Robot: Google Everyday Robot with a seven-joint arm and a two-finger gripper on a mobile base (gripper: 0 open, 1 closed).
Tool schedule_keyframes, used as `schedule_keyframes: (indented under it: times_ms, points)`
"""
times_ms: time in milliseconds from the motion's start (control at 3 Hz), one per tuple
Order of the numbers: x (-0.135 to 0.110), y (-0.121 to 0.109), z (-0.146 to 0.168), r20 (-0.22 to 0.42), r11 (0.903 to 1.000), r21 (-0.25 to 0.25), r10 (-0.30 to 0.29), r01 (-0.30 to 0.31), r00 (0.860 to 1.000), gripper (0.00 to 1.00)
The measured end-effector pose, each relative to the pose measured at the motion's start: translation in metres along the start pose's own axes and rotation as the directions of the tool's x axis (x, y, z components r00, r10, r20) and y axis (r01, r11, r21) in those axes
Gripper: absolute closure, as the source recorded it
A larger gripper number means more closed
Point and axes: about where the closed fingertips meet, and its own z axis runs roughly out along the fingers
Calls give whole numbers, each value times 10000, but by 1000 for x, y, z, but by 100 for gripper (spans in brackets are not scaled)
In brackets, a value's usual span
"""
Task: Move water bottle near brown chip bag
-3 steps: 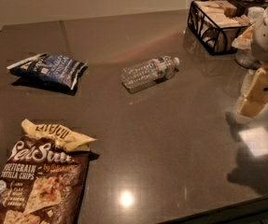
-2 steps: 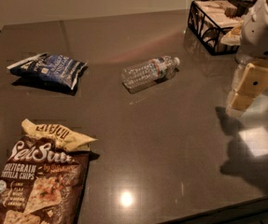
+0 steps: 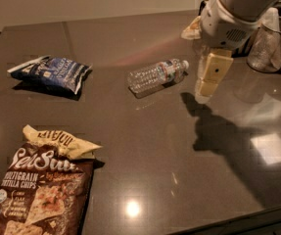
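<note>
Water bottle [image 3: 157,75] lies on bench [image 3: 179,146], ungrasped, well apart from brown chip bag [image 3: 37,190]. Gripper [image 3: 206,84] hovers just beside it, open and empty. 0 steps done; grasp, carry remain.

The brown chip bag [image 3: 37,190] reads "MULTIGRAIN TORTILLA CHIPS" in white (brand script above unclear). Label on the water bottle [image 3: 154,76] is unreadable; the gripper [image 3: 204,89] hangs beside its cap.

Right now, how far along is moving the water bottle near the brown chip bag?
Done: nothing; the water bottle lies on its side, far from the brown chip bag. In hand: the gripper hovers beside its cap. Left: grasp, carry, set beside the bag.
</note>
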Motion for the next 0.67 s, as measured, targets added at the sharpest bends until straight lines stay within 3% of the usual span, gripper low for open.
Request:
schedule_keyframes:
  times_ms: [333,667]
  points:
    - [-32,-30,32,455,9957,-362,-830,847,9955,0]
    - [-52,-57,72,631,9863,-943,-1300,1355,9895,0]
